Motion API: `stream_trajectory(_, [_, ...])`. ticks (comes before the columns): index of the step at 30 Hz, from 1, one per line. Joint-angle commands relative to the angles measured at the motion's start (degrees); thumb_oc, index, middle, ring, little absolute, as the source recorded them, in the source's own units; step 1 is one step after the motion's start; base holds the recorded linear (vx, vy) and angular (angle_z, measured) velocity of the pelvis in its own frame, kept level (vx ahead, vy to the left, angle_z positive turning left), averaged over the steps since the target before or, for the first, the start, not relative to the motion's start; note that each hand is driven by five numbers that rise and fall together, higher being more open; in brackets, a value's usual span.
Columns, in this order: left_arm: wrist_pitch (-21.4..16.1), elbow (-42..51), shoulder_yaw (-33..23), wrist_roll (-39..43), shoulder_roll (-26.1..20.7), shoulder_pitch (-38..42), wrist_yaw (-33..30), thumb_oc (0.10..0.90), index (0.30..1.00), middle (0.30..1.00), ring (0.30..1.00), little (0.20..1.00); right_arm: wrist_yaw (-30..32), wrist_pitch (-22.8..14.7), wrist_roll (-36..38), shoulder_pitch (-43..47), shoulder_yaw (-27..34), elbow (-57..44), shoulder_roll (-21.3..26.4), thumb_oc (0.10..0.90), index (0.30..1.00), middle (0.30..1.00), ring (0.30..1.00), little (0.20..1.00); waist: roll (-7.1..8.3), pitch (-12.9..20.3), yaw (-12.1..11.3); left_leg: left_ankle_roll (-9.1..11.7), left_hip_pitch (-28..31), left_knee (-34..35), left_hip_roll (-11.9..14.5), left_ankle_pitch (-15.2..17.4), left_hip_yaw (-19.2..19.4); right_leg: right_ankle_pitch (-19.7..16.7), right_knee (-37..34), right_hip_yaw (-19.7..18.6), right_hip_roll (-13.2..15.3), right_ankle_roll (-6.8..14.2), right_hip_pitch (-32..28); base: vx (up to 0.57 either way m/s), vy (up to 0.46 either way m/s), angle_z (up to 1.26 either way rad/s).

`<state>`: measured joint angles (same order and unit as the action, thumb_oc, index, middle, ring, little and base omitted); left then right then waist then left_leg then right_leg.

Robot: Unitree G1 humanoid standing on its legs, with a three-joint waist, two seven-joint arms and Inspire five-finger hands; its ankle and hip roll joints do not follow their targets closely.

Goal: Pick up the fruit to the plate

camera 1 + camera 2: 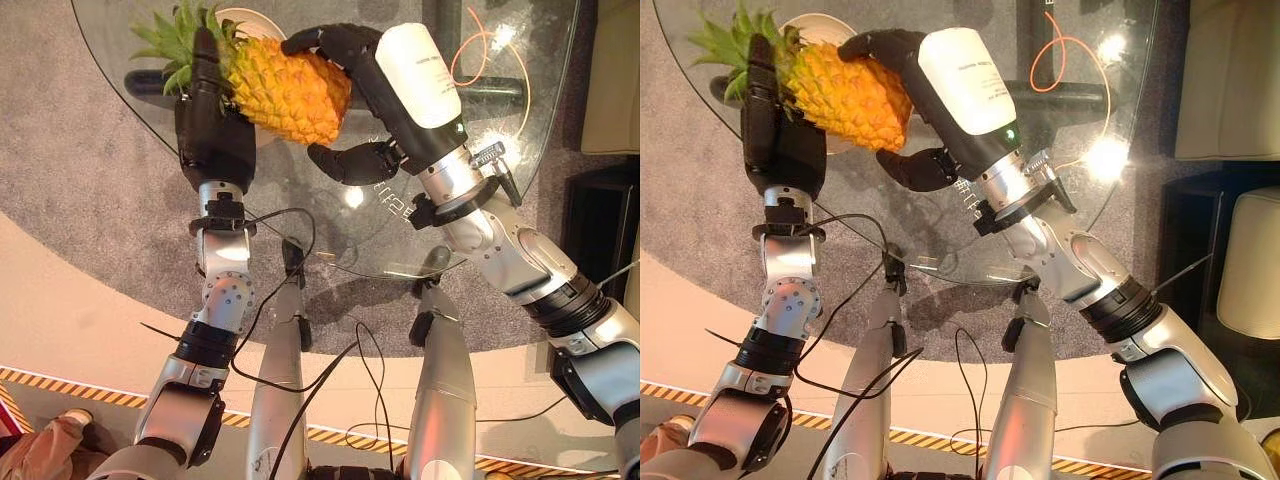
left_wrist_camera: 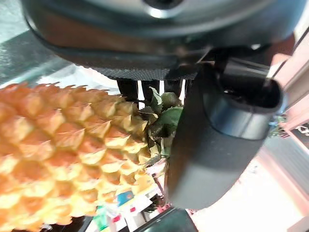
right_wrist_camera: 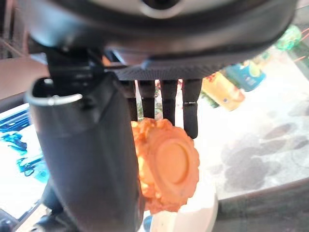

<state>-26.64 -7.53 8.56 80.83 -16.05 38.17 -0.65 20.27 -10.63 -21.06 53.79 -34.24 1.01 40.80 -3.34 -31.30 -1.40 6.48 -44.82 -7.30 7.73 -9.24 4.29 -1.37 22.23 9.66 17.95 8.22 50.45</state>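
Pineapple: orange-yellow, scaly skin, green spiky crown, flat round base; lies sideways, held above the glass desk, over the white plate.
Left hand: at the crown end, fingers and thumb still nearly straight, starting to close.
Right hand: at the base end, fingers over the top, thumb beneath, clasping the fruit.
Writing: small print on the right hand's white cover, not readable.
Orange cable: looped beneath the glass.
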Motion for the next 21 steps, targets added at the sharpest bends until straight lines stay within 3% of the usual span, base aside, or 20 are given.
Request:
stream_trajectory(1, [-6.6,10.0,-2.6,-6.2,-1.8,4.8,0.7,0.100,0.300,0.300,0.300,0.200,0.9,-7.8,-1.5,7.3,-1.9,-10.5,0.5,0.100,0.300,0.300,0.300,0.200,1.25,1.5,-1.1,1.4,-2.4,-4.8,0.0,3.1,-3.1,-3.4,-6.4,1.1,-0.5,2.8,-3.8,0.00,0.000,0.00])
stream_trajectory(19, [-9.0,9.1,-3.5,-16.1,-1.9,5.5,-4.3,0.100,0.300,0.300,0.300,0.200,6.1,-5.0,-0.9,5.0,1.4,-8.8,-0.5,0.100,0.300,0.300,0.300,0.200,1.22,1.5,-0.7,1.5,-2.8,-5.1,-0.1,3.2,-2.9,-3.3,-6.2,0.7,-0.8,2.8,-3.1,0.00,0.000,0.00])
stream_trajectory(20, [-9.1,9.1,-3.5,-16.0,-1.9,5.5,-4.3,0.100,0.300,0.300,0.300,0.200,6.4,-4.9,-0.6,5.0,1.6,-8.8,-0.6,0.270,0.446,0.446,0.446,0.370,1.24,1.5,-0.6,1.5,-2.9,-5.2,-0.1,3.3,-2.9,-3.3,-6.2,0.7,-0.9,2.8,-3.1,0.00,0.000,0.00])
stream_trajectory(21, [-9.2,8.7,-3.8,-16.8,-1.7,5.8,-4.8,0.100,0.300,0.300,0.300,0.200,7.2,-4.7,-0.2,4.8,2.4,-8.3,-1.1,0.800,0.900,0.900,0.900,0.900,1.24,1.5,-0.5,1.5,-2.8,-5.2,0.0,3.3,-2.9,-3.2,-6.1,0.7,-0.9,2.8,-3.1,0.00,0.000,0.00])
